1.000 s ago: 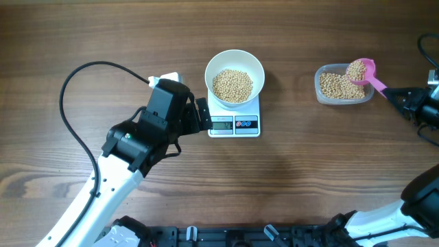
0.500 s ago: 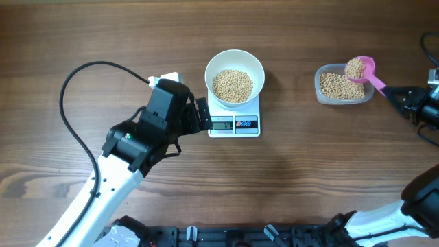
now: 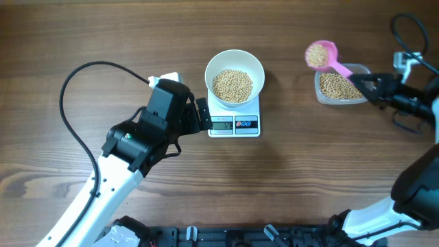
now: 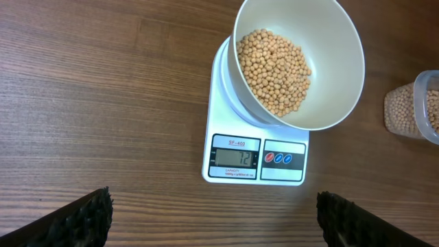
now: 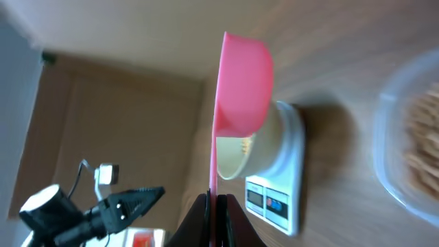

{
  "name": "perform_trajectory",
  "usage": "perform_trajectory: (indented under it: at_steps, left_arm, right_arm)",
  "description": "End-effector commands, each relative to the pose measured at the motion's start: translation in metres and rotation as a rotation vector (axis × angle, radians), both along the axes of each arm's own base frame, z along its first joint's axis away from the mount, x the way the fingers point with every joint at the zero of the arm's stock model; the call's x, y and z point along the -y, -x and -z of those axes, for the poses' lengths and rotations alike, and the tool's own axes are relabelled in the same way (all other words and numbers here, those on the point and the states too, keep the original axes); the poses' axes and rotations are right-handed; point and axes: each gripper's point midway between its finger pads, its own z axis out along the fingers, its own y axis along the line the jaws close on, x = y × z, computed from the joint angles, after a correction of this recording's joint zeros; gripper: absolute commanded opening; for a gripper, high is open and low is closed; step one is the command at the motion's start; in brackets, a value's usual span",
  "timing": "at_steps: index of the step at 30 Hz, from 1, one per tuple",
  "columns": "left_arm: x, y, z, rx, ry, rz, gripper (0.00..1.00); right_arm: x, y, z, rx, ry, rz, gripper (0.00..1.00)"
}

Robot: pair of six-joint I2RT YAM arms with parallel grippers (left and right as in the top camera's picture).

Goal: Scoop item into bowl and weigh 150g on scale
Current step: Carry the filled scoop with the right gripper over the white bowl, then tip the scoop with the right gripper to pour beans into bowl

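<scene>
Pink scoop (image 3: 339, 68) of soybeans (image 3: 316, 55) has left the clear container (image 3: 321, 97) for the bowl (image 3: 212, 68), kept level against spilling; right tool (image 3: 367, 84) clamped on its handle; left tool (image 3: 201, 115) gapes idle

Dark wood-grain table (image 3: 329, 171) under even light. Brown wall (image 5: 123, 123) beyond, with grey strip at left.

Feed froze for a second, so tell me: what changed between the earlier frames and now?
The right gripper, shut on the pink scoop by its handle, carried its load of beans from over the clear container left toward the bowl. Nothing was let go. The open left gripper, bowl and scale stayed put.
</scene>
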Motion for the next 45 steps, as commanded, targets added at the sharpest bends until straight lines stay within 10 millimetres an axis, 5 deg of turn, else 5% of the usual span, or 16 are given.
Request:
perform_trajectory:
  at_steps: [1,13,20,35,45]
  left_arm:
    - [-0.003,-0.001,-0.003,0.014,-0.007,-0.004,1.00]
    - [-0.003,-0.001,-0.003,0.014,-0.007,-0.004,1.00]
    - [-0.003,-0.001,-0.003,0.014,-0.007,-0.004,1.00]
    - [-0.003,-0.001,-0.003,0.014,-0.007,-0.004,1.00]
    - [-0.003,-0.001,-0.003,0.014,-0.007,-0.004,1.00]
  right_arm:
    - [-0.036,-0.009,-0.013,0.034,-0.092,-0.092,0.04]
    - [-0.146,-0.017,0.020,0.025,0.169,-0.354,0.04]
    - [-0.183,-0.024,0.034,0.082,0.406,-0.380,0.05]
    - [-0.188,-0.046,0.022,0.383,1.160,-0.239,0.04]
    - [-0.212,-0.036,0.023,0.487,1.301,-0.314,0.04]
